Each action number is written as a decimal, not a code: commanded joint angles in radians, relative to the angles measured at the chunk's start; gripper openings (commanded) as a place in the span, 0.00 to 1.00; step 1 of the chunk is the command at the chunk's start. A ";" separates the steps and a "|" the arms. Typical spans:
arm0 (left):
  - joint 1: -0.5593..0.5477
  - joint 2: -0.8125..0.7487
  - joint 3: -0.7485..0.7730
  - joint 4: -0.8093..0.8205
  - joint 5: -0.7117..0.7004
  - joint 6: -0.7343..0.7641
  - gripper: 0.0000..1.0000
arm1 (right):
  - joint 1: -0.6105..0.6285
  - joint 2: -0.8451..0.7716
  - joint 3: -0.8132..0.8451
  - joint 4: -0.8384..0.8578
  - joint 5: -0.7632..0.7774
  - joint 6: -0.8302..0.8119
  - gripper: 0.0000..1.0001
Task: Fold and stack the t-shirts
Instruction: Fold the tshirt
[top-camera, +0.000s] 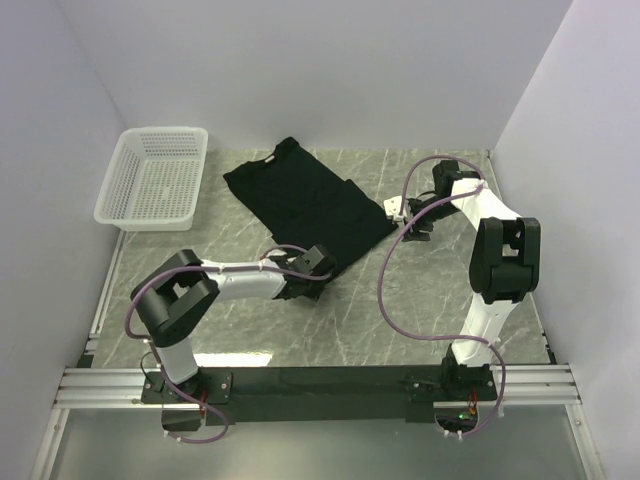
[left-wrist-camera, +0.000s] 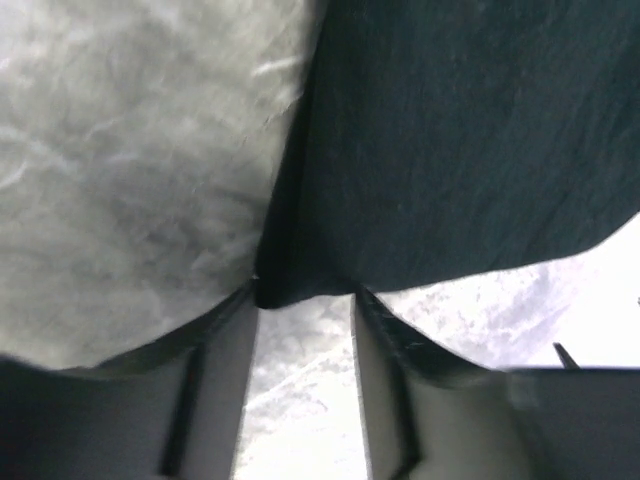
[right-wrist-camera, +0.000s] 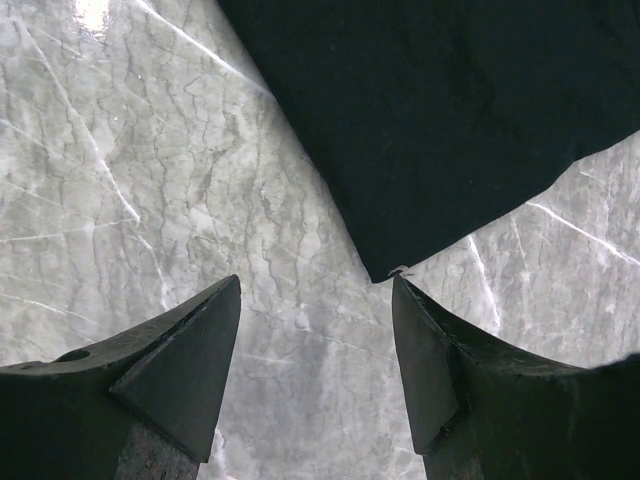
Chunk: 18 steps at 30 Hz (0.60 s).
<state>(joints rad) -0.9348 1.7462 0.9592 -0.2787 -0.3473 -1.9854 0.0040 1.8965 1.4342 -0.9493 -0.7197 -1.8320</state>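
A black t-shirt (top-camera: 305, 205) of matt, finely knit cloth lies on a table (top-camera: 420, 300) whose smooth grey marble-look top has white veins and a faint gloss. The basket (top-camera: 155, 178) is white plastic mesh. The right gripper (right-wrist-camera: 316, 285) has dark, matt, hard-looking fingers (right-wrist-camera: 180, 350). The rail (top-camera: 100, 385) is silvery metal, and the cable (top-camera: 383, 290) is smooth purple.

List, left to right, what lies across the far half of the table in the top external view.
white mesh basket → black t-shirt → right gripper, open at the shirt's right corner.
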 joint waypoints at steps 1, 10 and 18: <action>0.017 0.067 0.009 -0.160 -0.048 0.003 0.46 | 0.001 -0.057 -0.009 -0.005 -0.012 -0.024 0.68; 0.036 0.056 -0.025 -0.113 -0.041 0.049 0.11 | 0.001 -0.051 0.002 -0.031 -0.009 -0.096 0.69; 0.034 0.016 -0.040 -0.042 -0.033 0.151 0.01 | 0.007 -0.005 0.009 -0.040 0.025 -0.239 0.70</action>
<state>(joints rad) -0.9073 1.7641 0.9501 -0.2382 -0.3496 -1.9034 0.0040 1.8931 1.4296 -0.9726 -0.7036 -1.9594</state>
